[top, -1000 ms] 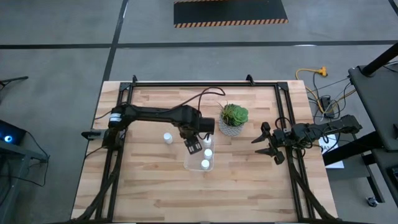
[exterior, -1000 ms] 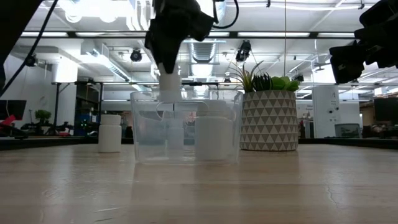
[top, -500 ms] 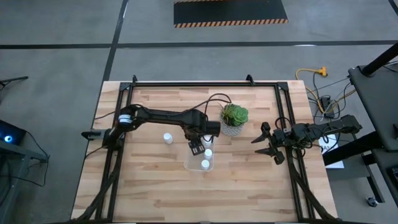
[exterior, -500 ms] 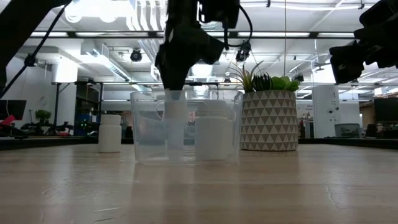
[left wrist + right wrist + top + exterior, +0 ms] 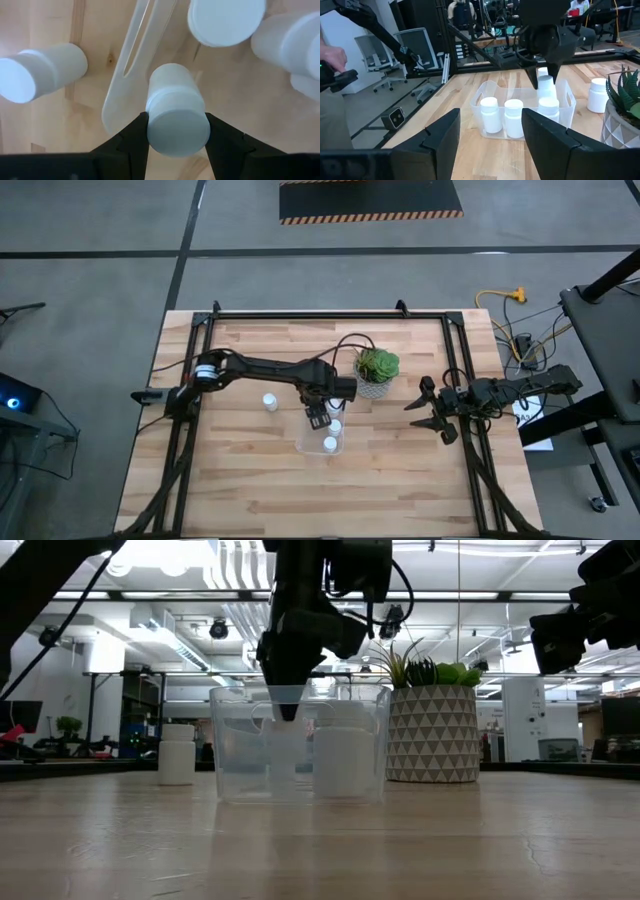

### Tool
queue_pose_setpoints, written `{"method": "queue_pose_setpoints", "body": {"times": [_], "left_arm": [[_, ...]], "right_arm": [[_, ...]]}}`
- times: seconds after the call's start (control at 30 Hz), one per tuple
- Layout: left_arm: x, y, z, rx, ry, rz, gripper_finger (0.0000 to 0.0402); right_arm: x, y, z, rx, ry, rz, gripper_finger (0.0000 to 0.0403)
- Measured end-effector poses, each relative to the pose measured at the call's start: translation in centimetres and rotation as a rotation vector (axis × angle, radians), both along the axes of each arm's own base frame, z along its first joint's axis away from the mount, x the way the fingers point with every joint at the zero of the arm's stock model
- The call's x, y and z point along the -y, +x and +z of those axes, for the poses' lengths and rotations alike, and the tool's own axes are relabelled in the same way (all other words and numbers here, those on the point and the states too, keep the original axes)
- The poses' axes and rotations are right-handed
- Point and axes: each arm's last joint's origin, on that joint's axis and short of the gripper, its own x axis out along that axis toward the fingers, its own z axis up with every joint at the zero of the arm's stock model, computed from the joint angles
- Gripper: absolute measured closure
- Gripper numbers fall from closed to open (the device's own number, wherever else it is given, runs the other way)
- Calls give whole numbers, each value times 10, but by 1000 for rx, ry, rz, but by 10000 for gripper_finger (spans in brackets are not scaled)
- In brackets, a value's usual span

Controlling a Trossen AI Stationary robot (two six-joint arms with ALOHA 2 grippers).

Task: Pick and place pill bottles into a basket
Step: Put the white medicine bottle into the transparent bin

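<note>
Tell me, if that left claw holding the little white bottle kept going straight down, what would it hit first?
Probably the floor of the basket: the left gripper, shut on a pill bottle, points down inside it. Other bottles stand beside its path.

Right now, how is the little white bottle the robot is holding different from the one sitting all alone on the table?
The held bottle is pinched by the left gripper fingers; the lone bottle has nothing touching it. The held bottle hangs inside the clear basket; the lone bottle stands on the wooden table, outside the basket on its left side. Both are small, white and capped.
</note>
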Motion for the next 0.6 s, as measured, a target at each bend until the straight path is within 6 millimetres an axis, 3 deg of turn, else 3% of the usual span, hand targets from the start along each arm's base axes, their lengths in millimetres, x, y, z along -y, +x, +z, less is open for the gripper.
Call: {"method": "queue_pose_setpoints", "body": {"times": [0.6], "left_arm": [[0,0,-6,-2,0,-17,231]], "right_arm": [[0,0,0,0,1,0,202]]}}
